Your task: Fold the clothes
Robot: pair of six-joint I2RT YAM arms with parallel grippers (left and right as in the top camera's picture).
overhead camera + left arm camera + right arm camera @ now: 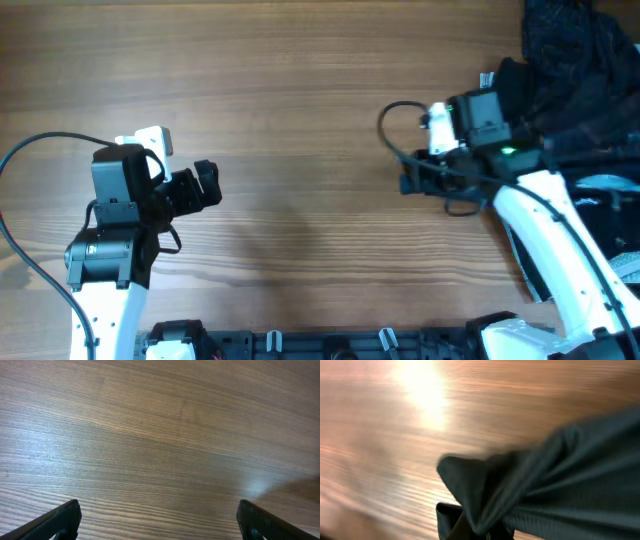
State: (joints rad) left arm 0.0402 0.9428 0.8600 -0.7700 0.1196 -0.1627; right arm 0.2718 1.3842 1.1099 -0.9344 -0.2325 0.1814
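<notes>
The black T-shirt (575, 60) lies mostly heaped behind the right tool (412, 182), at the far corner of the bench (300, 100). That tool is pinched on a bunched edge of it. In the right wrist view the fabric gathers to a point just at the fingers (447, 512) and trails off to one side; the view is blurred, so I cannot tell how deep the pinch goes. The left tool (205, 185) stands wide with nothing between its fingers (55, 522); there is bare wood ahead of it, and the shirt is well apart from it.

The step in hand looks like drawing the garment out of the heap onto the open wood between the two tools, so it can be spread before any fold. To do it well, pull low and steady, so the cloth slides rather than lifts and twists; check that the pinch has an edge and not a wad; stop once the whole shirt lies in front of the right tool; then bring the left tool to a corner opposite that grip, so the pair can stretch it flat. The likely faults are a slip from a shallow pinch, or cloth snagging on the cable (385, 125) looped beside the right tool.
</notes>
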